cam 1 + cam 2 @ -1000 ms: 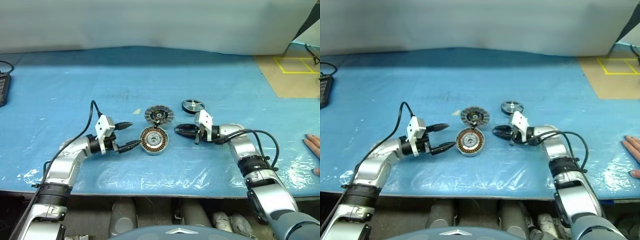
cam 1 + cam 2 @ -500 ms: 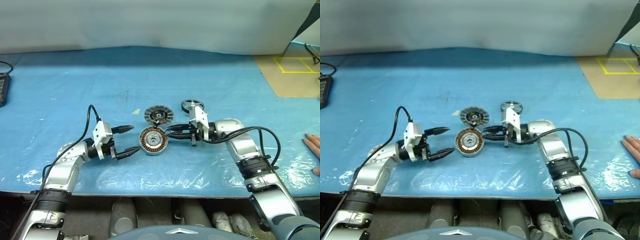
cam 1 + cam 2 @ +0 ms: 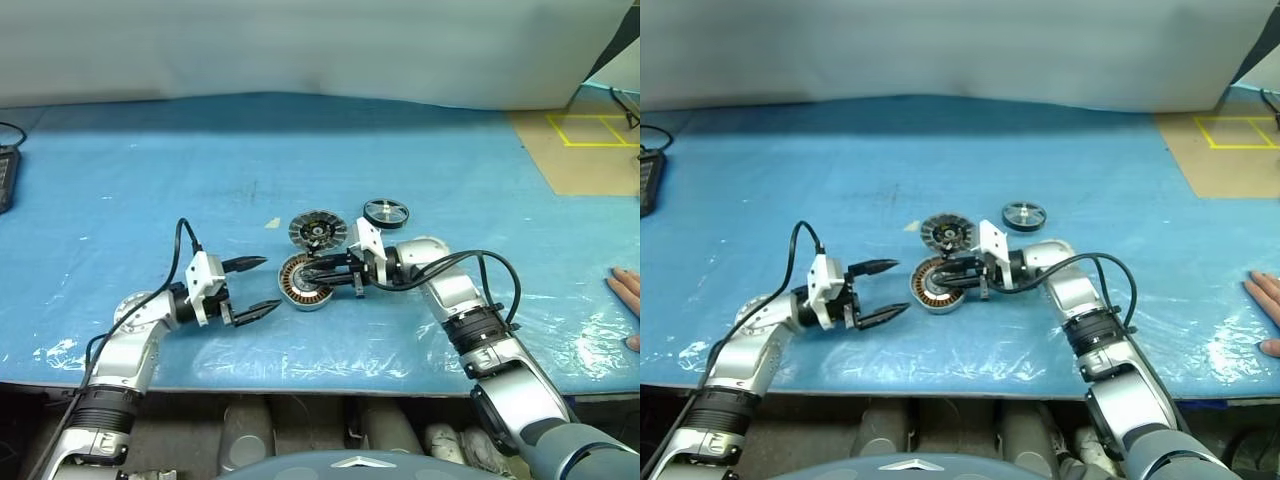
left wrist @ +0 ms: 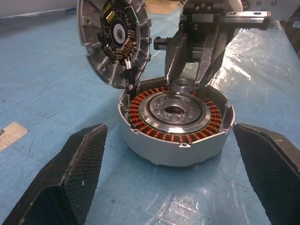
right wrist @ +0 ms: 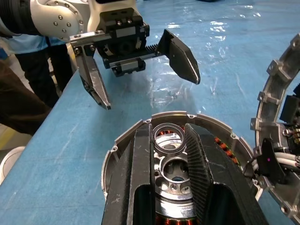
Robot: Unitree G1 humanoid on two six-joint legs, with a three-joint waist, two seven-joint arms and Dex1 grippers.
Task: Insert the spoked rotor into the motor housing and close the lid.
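The motor housing [image 3: 305, 283], a silver cup with copper windings, lies at the table's middle. The lid [image 3: 317, 230] stands tilted at its far rim, inner face [image 4: 114, 40] towards the housing. The spoked rotor [image 3: 385, 212] lies flat behind and to the right, untouched. My right gripper [image 3: 306, 272] reaches in from the right over the housing's centre, shut on a small metal ring [image 5: 167, 139] held just above the pale hub. My left gripper [image 3: 272, 282] is open, level, just left of the housing [image 4: 176, 126], its fingers apart from it.
A blue plastic sheet [image 3: 150, 180] covers the table. A person's hand [image 3: 625, 295] rests at the right edge. A dark device [image 3: 5, 175] lies at the far left. A tape scrap [image 3: 273, 222] sits left of the lid. Tan floor [image 3: 585, 150] shows back right.
My right gripper has swung left, from beside the housing to over its centre. The left gripper has stayed open and hardly moved.
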